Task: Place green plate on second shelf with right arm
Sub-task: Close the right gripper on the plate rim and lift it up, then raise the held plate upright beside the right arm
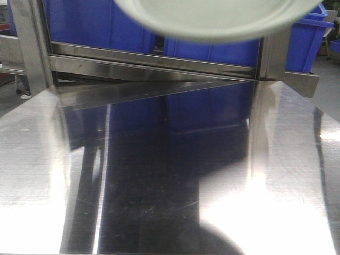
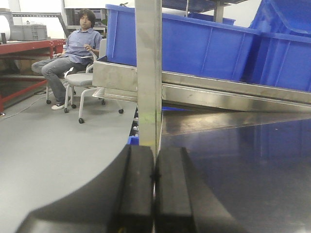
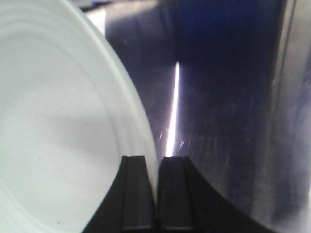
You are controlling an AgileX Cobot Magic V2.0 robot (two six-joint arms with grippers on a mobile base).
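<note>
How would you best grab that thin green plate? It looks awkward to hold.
Grip the green plate by its low upturned rim, coming in edge-on from the side. It is shallow and thin, so only the edge offers something to pinch. The right end effector is clamped on the rim that way.

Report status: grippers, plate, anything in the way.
Right gripper shut on rim of round pale-green matte plate, held aloft. Left gripper shut, empty. Blue plastic bins occupy steel rack ahead.

The green plate [image 3: 58, 126] is pale sage with faint concentric rings. At twelve o'clock the bins [image 2: 194, 43] are bright blue. The table [image 1: 37, 175] is streaky silver, mirroring that blue.
</note>
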